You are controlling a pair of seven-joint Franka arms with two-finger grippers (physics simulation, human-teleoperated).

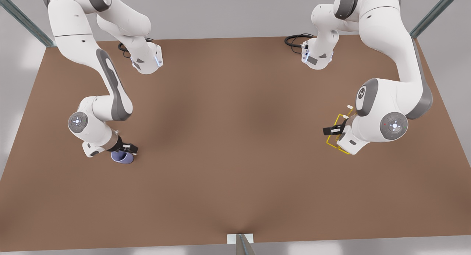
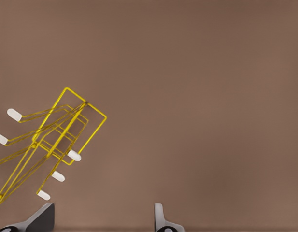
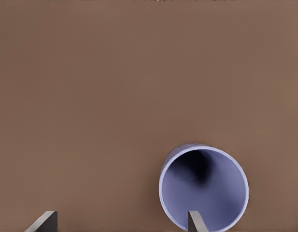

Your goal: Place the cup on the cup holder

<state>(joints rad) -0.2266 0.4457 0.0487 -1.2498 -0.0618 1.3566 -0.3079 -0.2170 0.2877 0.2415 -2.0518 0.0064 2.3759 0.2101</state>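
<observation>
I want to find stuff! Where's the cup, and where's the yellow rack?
cup (image 3: pixel 203 191): right wrist view, on its inside wall.
cup holder (image 2: pixel 66 133): left wrist view, on its yellow wire frame.

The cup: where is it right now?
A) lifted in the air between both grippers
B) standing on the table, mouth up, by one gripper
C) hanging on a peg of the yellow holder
B: the cup stands on the table below the open right gripper, far from the holder, which is by the open left gripper.

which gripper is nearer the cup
Right. The right gripper hovers just over the cup, open, one finger above its mouth. The left gripper is open by the cup holder, across the table.
</observation>
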